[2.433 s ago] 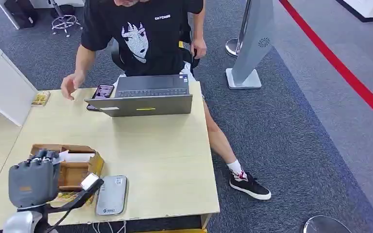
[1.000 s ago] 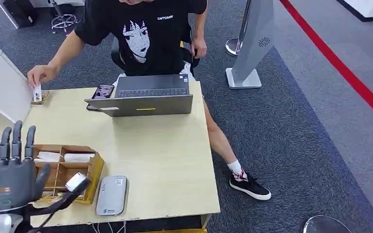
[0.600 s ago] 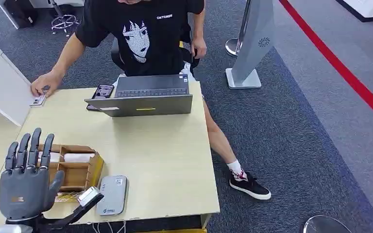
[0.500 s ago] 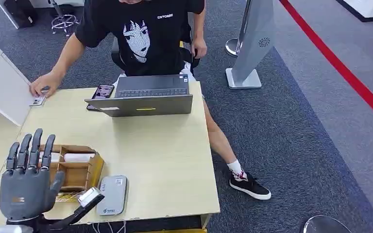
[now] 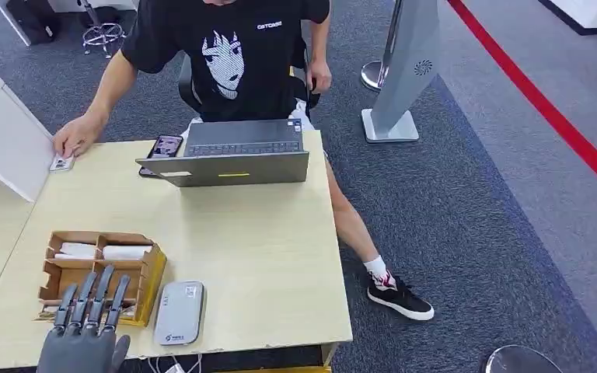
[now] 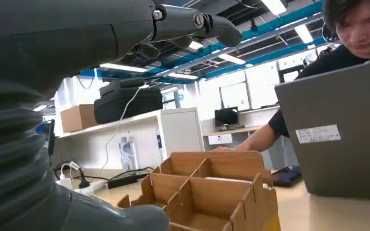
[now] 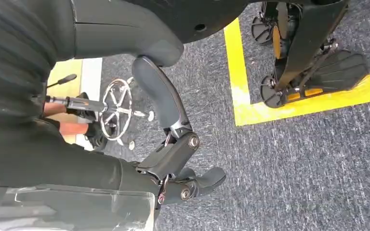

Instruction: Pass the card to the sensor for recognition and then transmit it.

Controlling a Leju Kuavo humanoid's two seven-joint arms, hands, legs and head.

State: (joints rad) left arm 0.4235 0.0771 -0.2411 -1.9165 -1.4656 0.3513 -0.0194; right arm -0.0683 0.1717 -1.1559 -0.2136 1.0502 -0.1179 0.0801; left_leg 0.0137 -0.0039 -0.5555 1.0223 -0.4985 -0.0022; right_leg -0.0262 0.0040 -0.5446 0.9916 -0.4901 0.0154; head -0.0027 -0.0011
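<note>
We see the left hand (image 5: 84,332) empty with fingers spread beside the cardboard organizer (image 5: 101,273), the right hand (image 7: 173,159) curled on nothing, the card (image 5: 61,162) under the person's hand (image 5: 76,140); risk: bumping the organizer or sensor (image 5: 179,312).

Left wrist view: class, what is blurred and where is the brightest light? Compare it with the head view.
Left wrist view: the left hand looms dark and soft up close, ceiling lights glare, and the cardboard box stays fairly sharp. Head view: even light, table and laptop clear.
</note>
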